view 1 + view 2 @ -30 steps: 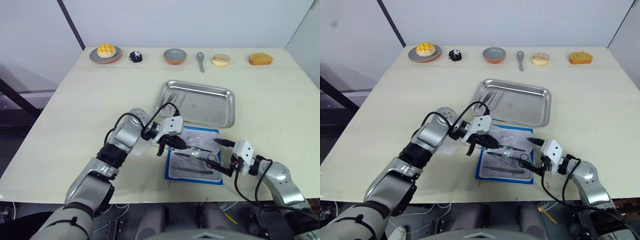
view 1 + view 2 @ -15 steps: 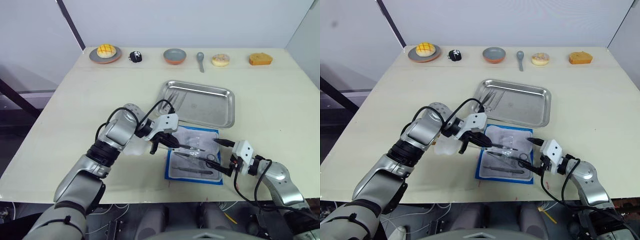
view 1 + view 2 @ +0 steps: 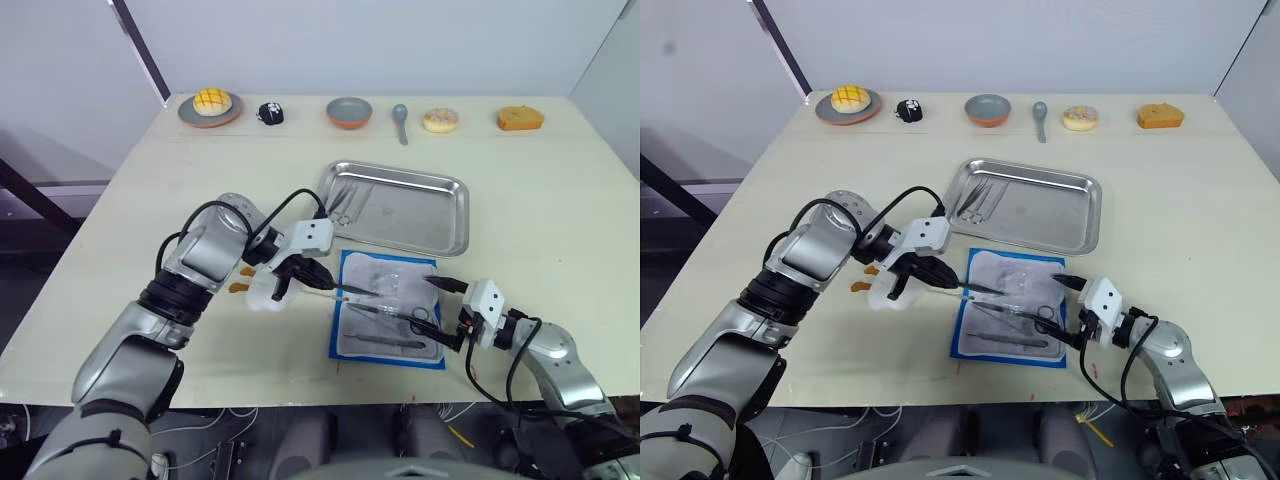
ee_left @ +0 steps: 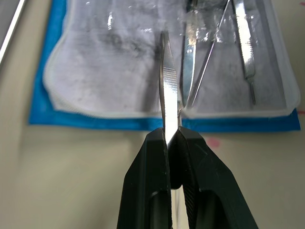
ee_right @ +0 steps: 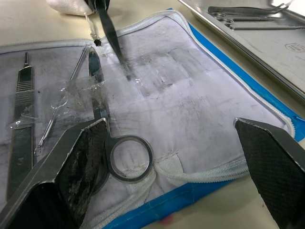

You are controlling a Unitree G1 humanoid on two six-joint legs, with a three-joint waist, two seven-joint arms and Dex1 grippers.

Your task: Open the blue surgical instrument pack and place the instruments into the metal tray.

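Note:
The blue surgical instrument pack (image 3: 385,273) lies open near the table's front edge, grey-white lining up. A slim pair of silver tweezers (image 4: 167,95) is pinched in my left gripper (image 3: 305,276), which is shut on one end; the tips reach over the pack's left edge. Ring-handled scissors (image 5: 102,119) and a flat scalpel handle (image 5: 21,109) lie on the lining. My right gripper (image 3: 446,312) stands wide open at the pack's right edge, one finger on each side of the scissors' ring. The metal tray (image 3: 425,218) sits just beyond the pack, with some instruments (image 3: 345,200) in its left end.
A white toy figure (image 3: 262,293) with orange bits lies under my left wrist. Along the far edge sit a plate with a bun (image 3: 211,106), a small black object (image 3: 270,113), a grey bowl (image 3: 349,112), a spoon (image 3: 401,120), a doughnut (image 3: 441,120) and an orange bread (image 3: 521,118).
My left gripper has drawn back to the left with the tweezers, from the pack's left edge to just off it, my wrist now over the white figure. The right arm has stayed put.

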